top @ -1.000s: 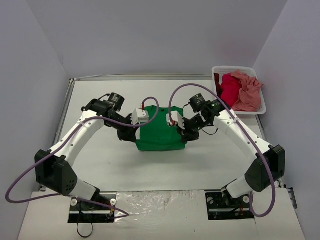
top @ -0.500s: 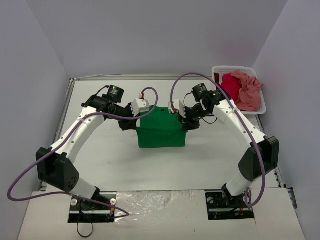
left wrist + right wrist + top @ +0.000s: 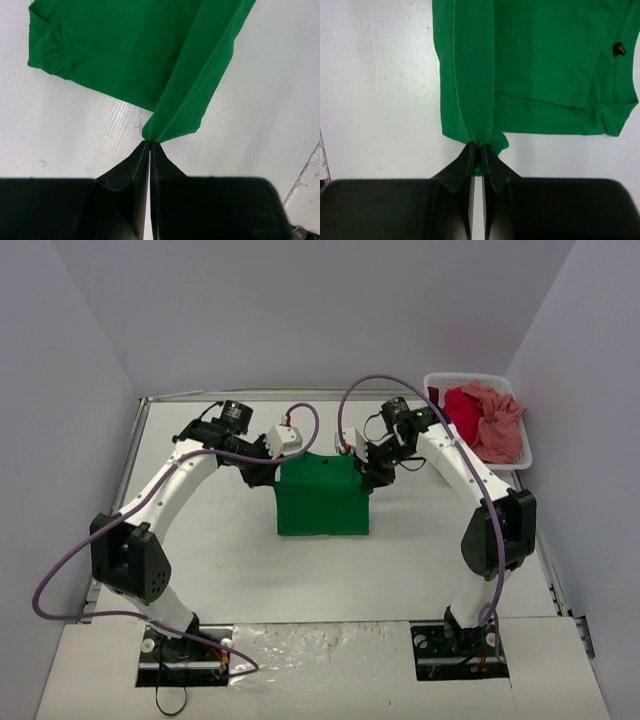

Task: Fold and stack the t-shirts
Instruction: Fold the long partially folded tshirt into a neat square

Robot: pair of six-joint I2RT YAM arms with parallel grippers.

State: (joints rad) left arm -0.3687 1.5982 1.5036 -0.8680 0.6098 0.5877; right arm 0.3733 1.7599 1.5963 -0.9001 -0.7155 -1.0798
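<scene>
While both arms lean in over the middle of the white table, the green t-shirt lies between them as a folded, roughly rectangular block, its far part flat on the surface and its near edge held up by the two grippers. The left gripper is clamped on one near corner of the green cloth. In its wrist view the black fingers meet with a pinch of fabric drawn to a point between them, and a taut band of shirt runs away from the tips above the layer lying below. The right gripper is likewise closed on the opposite corner, its fingers pressed together around a bunched bit of hem, from which a folded strip stretches straight away. Beside that strip the right wrist view shows the neckline with a small black label. At the table's far right corner stands a white basket, well apart from the green shirt, holding a crimson t-shirt and a salmon pink t-shirt heaped loosely together
</scene>
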